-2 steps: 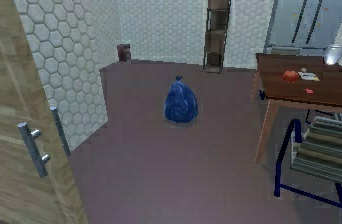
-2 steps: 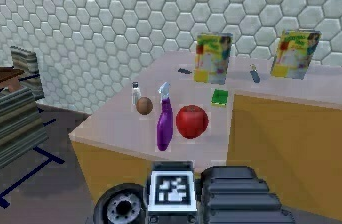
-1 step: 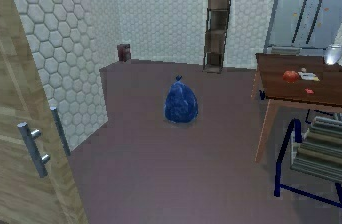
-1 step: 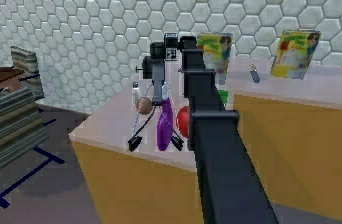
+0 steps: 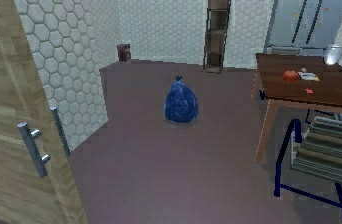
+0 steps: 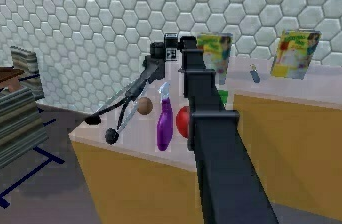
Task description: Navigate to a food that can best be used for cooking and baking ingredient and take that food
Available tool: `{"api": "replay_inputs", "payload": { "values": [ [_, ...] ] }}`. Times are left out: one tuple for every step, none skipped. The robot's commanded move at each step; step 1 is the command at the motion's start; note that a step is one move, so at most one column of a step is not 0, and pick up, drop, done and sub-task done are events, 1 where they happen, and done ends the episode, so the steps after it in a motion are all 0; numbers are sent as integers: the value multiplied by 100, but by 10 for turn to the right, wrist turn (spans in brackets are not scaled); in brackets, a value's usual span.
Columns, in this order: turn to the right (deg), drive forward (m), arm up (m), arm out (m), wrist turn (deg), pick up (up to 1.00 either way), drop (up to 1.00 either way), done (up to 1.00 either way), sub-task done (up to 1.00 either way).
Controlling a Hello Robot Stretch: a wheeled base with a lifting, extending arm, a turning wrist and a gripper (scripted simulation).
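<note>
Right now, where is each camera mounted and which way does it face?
Forward view: on the robot, facing ahead and somewhat down, at a blue bag and a wooden table.
Arm side view: on the robot's body, facing sideways at a counter with a purple bottle; the arm and gripper show.
Shared: the striped chair, at the forward view's right and the arm side view's left.

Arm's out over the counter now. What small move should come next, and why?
Probably turn the claw toward the small brown oval thing, which may be an egg. In the arm side view the claw's fingertips sit near the left end of the counter, while that oval lies further right, just left of the purple bottle and near the red round thing.
</note>
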Motion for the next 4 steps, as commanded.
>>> {"api": "replay_inputs", "payload": {
  "values": [
    [0,0,0,0,450,0,0,0,0],
    [0,0,0,0,450,0,0,0,0],
    [0,0,0,0,210,0,0,0,0],
    [0,0,-12,0,0,0,0,0,0]
  ]
}}
